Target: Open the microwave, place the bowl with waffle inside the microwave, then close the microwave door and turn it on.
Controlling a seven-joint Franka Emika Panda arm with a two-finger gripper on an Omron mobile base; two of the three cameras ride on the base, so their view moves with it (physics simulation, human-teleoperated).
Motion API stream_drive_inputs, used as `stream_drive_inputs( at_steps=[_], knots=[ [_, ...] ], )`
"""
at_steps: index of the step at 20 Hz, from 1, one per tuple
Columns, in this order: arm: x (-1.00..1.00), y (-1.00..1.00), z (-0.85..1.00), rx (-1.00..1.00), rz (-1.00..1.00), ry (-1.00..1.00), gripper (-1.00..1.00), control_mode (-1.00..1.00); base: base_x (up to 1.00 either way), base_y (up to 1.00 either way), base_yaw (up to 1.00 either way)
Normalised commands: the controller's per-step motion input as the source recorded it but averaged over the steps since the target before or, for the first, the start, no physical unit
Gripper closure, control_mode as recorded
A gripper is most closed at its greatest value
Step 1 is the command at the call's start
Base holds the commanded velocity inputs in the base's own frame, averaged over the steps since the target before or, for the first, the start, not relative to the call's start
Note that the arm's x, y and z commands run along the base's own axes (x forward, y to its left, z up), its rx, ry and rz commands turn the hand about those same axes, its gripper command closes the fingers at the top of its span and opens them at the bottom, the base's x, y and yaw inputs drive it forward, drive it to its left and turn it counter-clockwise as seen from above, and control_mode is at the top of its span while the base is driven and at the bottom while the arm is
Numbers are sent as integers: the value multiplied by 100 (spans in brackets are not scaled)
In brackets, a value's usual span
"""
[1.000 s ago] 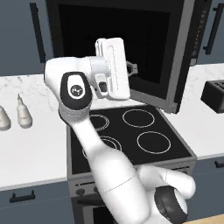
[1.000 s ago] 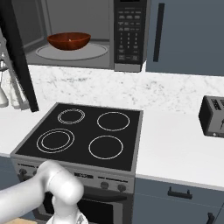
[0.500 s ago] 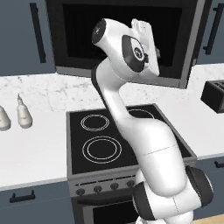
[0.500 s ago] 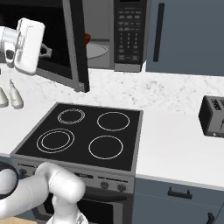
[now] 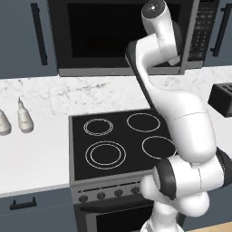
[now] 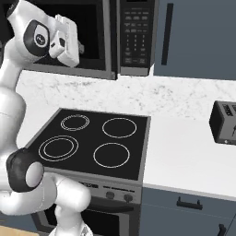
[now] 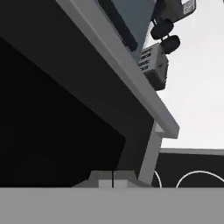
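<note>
Right base view: the gripper (image 6: 79,47) presses against the microwave door (image 6: 90,37), which is still slightly ajar at the front of the microwave (image 6: 115,39), beside its keypad (image 6: 136,34). Judging by that, the hand is there to push it home. The bowl and waffle are presumably behind the dark window (nothing inside is discernible). I cannot tell how the jaws stand.

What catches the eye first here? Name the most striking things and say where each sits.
The white arm rears up over the black four-ring stove, its hand pressed against the microwave door, which looks shut or nearly so. Right of the door sits the microwave's keypad; a black toaster stands on the counter at far right.
</note>
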Motion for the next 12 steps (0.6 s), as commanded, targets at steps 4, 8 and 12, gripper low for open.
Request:
stream_drive_inputs(
  at_steps=[4, 8, 12],
  knots=[
    [100, -27, -9, 7, 43, 26, 100, -100, 0, 0, 0],
    [100, -12, -24, 2, 42, 26, 100, -100, 0, 0, 0],
    [100, -3, -56, 0, 36, 16, 100, -100, 0, 0, 0]
  ],
)
